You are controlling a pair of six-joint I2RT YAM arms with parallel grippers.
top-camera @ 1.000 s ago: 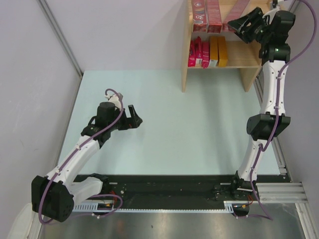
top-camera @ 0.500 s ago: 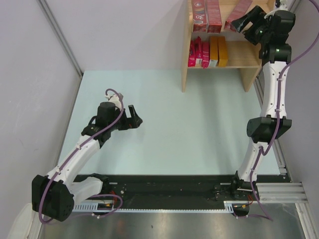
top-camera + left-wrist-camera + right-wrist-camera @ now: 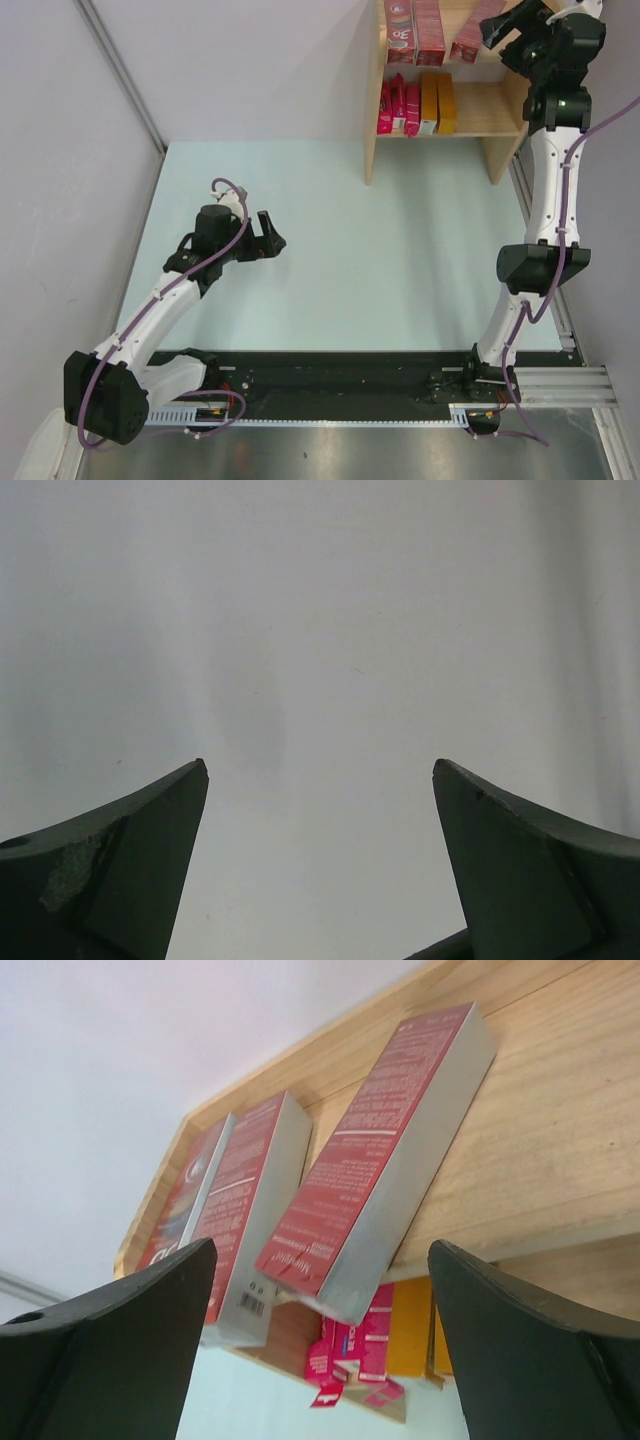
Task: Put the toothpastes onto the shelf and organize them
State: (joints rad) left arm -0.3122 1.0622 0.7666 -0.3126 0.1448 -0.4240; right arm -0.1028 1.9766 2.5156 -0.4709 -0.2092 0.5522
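The wooden shelf (image 3: 490, 112) stands at the far right. On its upper board lie two red-and-silver toothpastes (image 3: 415, 30) side by side, with a third red one (image 3: 468, 35) askew to their right. In the right wrist view this carton (image 3: 385, 1160) lies slanted on the shelf board (image 3: 550, 1130) and overhangs the front edge, beside the other two (image 3: 245, 1200). My right gripper (image 3: 498, 27) (image 3: 322, 1248) is open just in front of it, touching nothing. Pink (image 3: 397, 108), orange-yellow (image 3: 429, 102) and gold-tan (image 3: 446, 102) cartons sit on the lower board. My left gripper (image 3: 270, 240) (image 3: 318, 765) hangs open over bare table.
The pale table (image 3: 400, 260) ends at a black rail near the arm bases. Grey walls close in on the left and behind. The shelf's side panels (image 3: 371, 150) reach down onto the table at the back right.
The right gripper has opened, let go of the slanted red carton on the upper board, and drawn back up and to the right. The left arm has not moved.
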